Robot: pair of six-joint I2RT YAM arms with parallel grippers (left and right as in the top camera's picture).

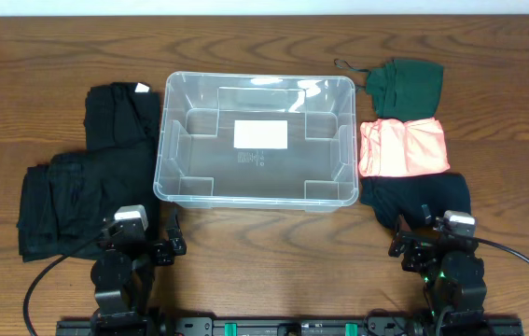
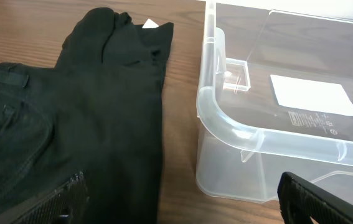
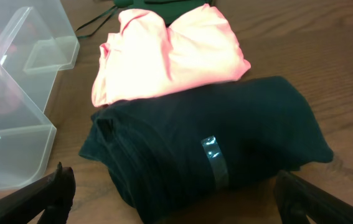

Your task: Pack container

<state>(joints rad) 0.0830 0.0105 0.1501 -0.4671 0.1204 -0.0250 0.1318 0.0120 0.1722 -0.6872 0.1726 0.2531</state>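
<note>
The empty container (image 1: 255, 200) was seen centrally on the surface (image 1: 273, 271), long axis crosswise, ahead between left claw (image 1: 163, 246) and right claw (image 1: 410, 241), both spread wide holding nothing, a dark folded garment (image 3: 226, 143) lying just before the right.

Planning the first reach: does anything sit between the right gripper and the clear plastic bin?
Partly. The dark folded garment lies ahead of the open right gripper, beside the clear rectangular plastic bin; a diagonal reach to the bin would likely cross the garment's near-left corner. The bin is open-topped.
</note>
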